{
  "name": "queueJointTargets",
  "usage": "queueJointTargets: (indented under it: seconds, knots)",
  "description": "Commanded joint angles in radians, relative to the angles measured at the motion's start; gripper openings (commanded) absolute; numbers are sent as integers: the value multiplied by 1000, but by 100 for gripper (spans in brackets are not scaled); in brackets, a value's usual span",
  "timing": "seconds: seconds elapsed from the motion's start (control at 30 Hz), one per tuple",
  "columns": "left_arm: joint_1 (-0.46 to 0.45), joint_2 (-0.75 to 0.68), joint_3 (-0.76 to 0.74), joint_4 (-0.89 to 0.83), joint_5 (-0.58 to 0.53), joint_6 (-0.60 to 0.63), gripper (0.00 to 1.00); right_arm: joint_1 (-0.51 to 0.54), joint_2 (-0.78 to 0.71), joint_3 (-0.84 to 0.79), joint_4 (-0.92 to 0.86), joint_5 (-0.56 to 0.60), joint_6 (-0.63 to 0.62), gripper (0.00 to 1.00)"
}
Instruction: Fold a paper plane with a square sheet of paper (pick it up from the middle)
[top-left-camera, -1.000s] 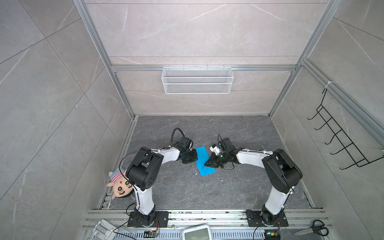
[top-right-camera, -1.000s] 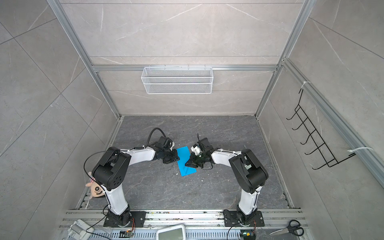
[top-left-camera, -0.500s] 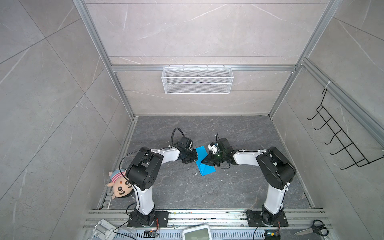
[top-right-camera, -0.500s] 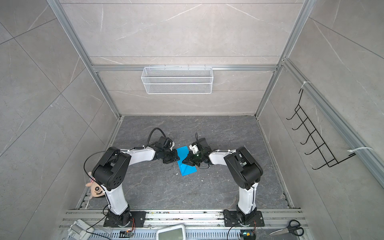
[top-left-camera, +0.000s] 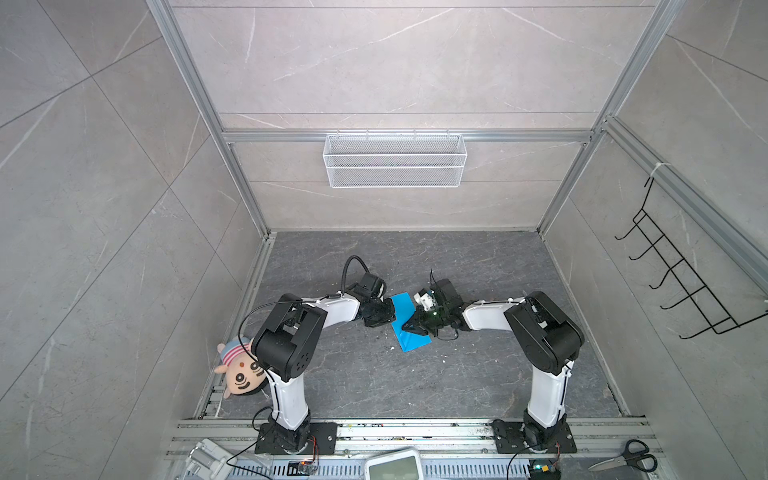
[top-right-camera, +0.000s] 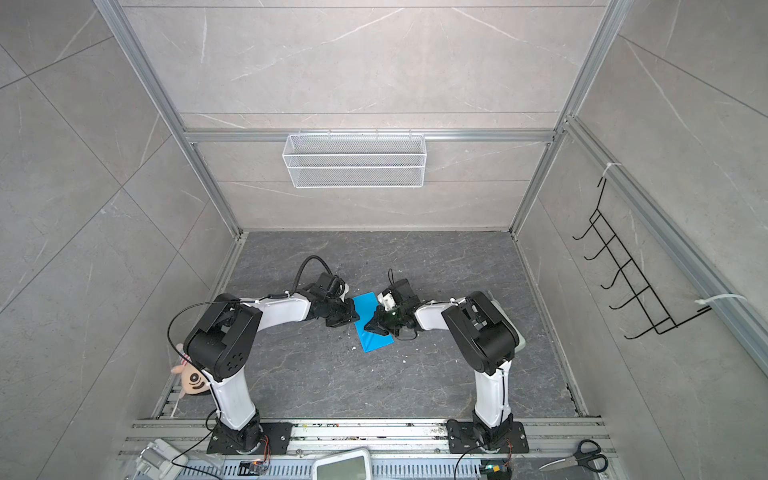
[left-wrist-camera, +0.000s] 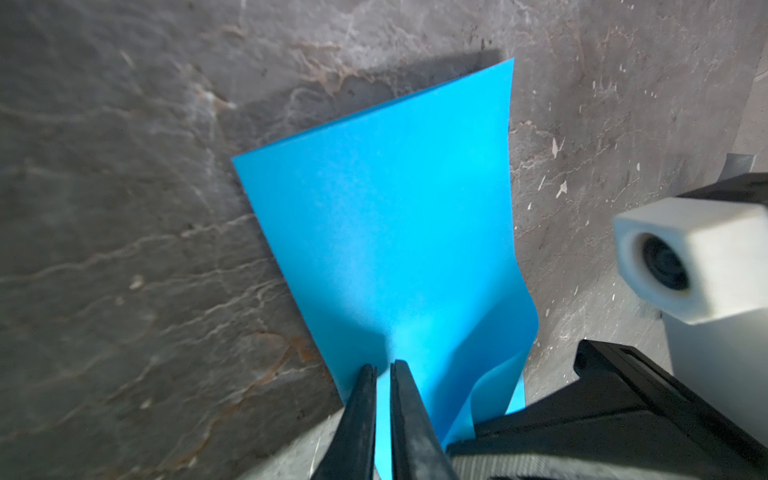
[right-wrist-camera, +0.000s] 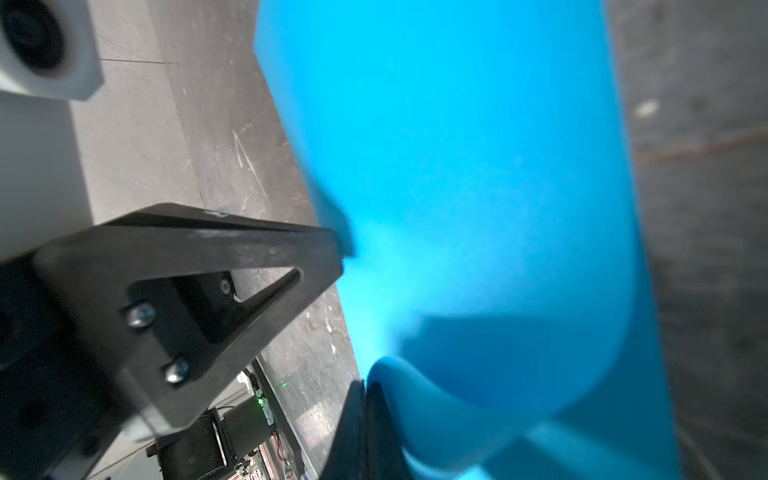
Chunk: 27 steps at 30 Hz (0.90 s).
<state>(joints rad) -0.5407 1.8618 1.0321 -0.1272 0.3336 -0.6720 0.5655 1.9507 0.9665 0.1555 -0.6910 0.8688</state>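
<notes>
A sky-blue paper (top-left-camera: 410, 328) sat near the middle of a dark stone-patterned table (top-left-camera: 478, 374), between two robot arms reaching in from the left and right. The left gripper (left-wrist-camera: 383, 370) had its jaws drawn almost together, pressing down on the paper near its left edge. From that point the paper ran out smooth, with a shadow under its far corner, so that part seemed to be off the table. The right gripper (right-wrist-camera: 365, 392) was clamped tight on the opposite edge, where the paper bulged into a soft, rounded curl with no crease in it. Both top views showed the two gripper tips very close together over the paper. The step looked like a first fold. Doing it well likely meant holding the left gripper steady as an anchor, carrying the curled edge across slowly to meet the opposite edge squarely, then flattening the bulge against the table without letting the thin paper twist or slip.
</notes>
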Motion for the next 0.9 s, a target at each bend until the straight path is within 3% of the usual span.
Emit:
queueJointTargets:
  seconds: [0.0,0.87]
  knots:
    - [-4,15,5,-61,-17,25,14,8,19,3,23,16,1,4]
    - [-4,20,9,-72,-20,25,13,16,80,38,45,-12,-18,4]
